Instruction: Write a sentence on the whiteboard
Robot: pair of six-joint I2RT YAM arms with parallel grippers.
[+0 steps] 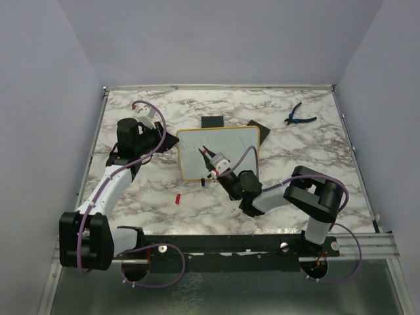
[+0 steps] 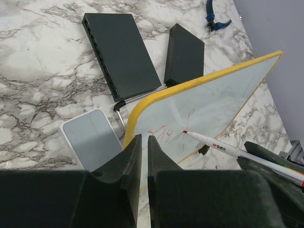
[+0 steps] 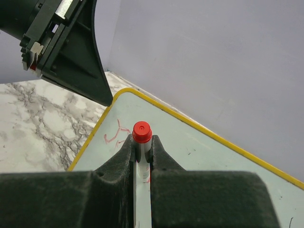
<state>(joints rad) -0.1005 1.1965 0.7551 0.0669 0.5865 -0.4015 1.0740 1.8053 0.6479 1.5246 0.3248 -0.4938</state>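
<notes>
The whiteboard (image 1: pixel 223 149) sits in the middle of the marble table (image 1: pixel 315 164), with its far edge tilted up. The left gripper (image 2: pixel 144 142) is close to the yellow frame at the board's left edge, its fingers nearly together. The right gripper (image 3: pixel 142 148) comes in from the near side and is closed tight around a white marker (image 2: pixel 223 148) with a red end. The marker's tip touches the white surface beside the sentence (image 2: pixel 164 135), which is only a few faint red strokes near the left edge. The left claw's body crowds that same corner, just left of the writing.

Two flat black boxes (image 2: pixel 121 52) (image 2: pixel 184 54) lie just beyond the board's far edge. A flat grey-white pad (image 2: pixel 92 137) lies on the table beside the frame. A red cap (image 1: pixel 177 198) rests on the table near the board's near-left corner. Blue pliers (image 1: pixel 298 118) lie well apart at the far right.
</notes>
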